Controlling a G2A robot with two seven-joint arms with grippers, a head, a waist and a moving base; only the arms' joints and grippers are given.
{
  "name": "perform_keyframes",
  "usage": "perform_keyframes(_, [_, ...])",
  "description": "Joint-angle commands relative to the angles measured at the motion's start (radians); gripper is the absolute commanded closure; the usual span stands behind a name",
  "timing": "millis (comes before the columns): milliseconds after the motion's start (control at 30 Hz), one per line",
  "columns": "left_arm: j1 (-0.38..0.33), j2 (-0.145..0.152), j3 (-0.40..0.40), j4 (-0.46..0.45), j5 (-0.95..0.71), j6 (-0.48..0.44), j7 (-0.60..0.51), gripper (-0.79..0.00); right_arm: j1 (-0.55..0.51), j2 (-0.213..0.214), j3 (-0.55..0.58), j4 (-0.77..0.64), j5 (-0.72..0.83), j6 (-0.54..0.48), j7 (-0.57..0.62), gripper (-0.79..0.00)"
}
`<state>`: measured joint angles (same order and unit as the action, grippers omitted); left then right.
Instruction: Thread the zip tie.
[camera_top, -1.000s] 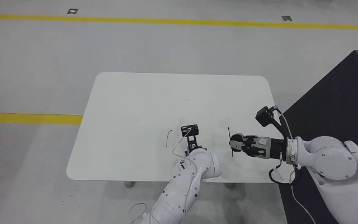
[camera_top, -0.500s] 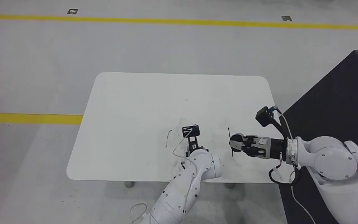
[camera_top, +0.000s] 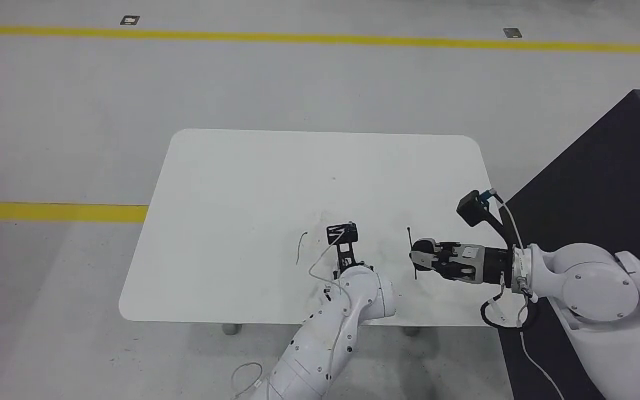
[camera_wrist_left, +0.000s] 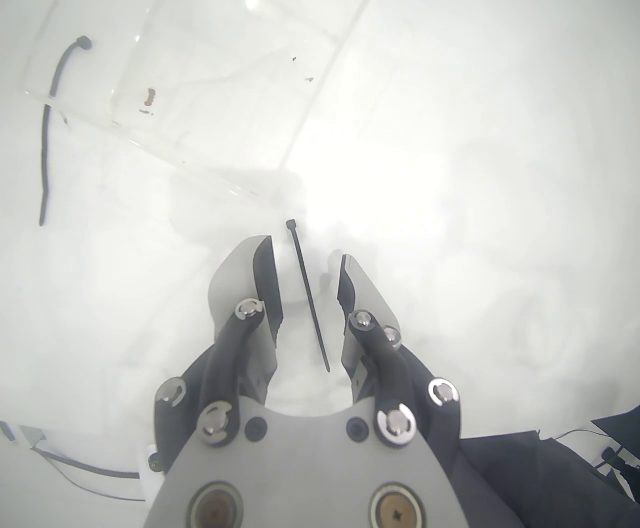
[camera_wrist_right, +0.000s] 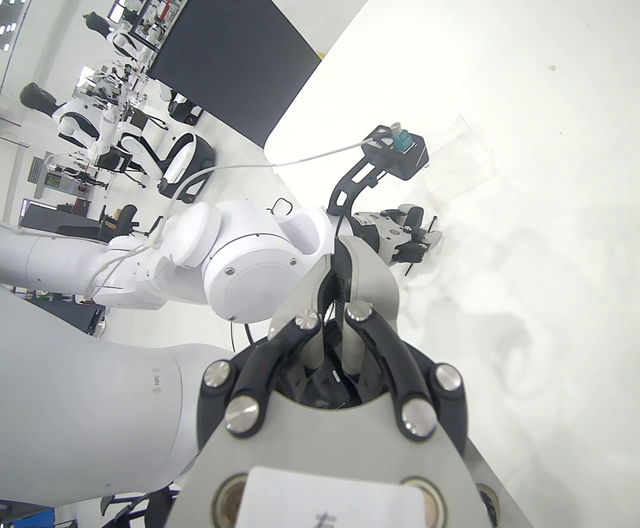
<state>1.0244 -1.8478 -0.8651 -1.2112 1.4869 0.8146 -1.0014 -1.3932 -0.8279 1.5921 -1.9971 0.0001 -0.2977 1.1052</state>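
Over at the left gripper (camera_wrist_left: 304, 249): partly open, straddling the straight zip tie (camera_wrist_left: 307, 295) flat on the table (camera_wrist_left: 500, 200), clamping nothing. At the right gripper (camera_wrist_right: 341, 250): pinched closed, holding another straight tie (camera_wrist_left: 45, 160).

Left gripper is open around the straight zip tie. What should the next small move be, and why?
Probably close the left gripper on the straight zip tie. Its fingers are open, and the tie lies between them on the table, touching neither, so it looks lined up for a grasp. The right gripper is shut and apart from it, so threading likely waits on this pickup.
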Motion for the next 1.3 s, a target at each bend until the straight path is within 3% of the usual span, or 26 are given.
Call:
perform_keyframes(0, [-0.002, -0.002, 0.005, 0.019, -0.001, 0.005, 0.003, -0.215, 0.0, 0.0, 0.0, 0.0, 0.0, 0.0, 0.0, 0.0])
perform_keyframes(233, [-0.025, -0.007, 0.009, 0.065, -0.032, 0.014, 0.025, -0.163, 0.0, 0.0, 0.0, 0.0, 0.0, 0.0, 0.0, 0.0])
perform_keyframes(367, [-0.031, -0.008, 0.011, 0.076, -0.039, 0.019, 0.033, -0.006, 0.0, 0.0, 0.0, 0.0, 0.0, 0.0, 0.0, 0.0])
perform_keyframes(667, [-0.034, -0.008, 0.012, 0.079, -0.036, 0.037, 0.039, 0.0, 0.0, 0.0, 0.0, 0.0, 0.0, 0.0, 0.0, 0.0])
perform_keyframes(1000, [0.036, 0.006, -0.005, -0.108, 0.036, 0.028, 0.023, 0.0, 0.0, 0.0, 0.0, 0.0, 0.0, 0.0, 0.0, 0.0])
perform_keyframes(1267, [0.115, 0.038, -0.064, -0.269, 0.057, -0.005, -0.01, 0.0, 0.0, 0.0, 0.0, 0.0, 0.0, 0.0, 0.0, 0.0])
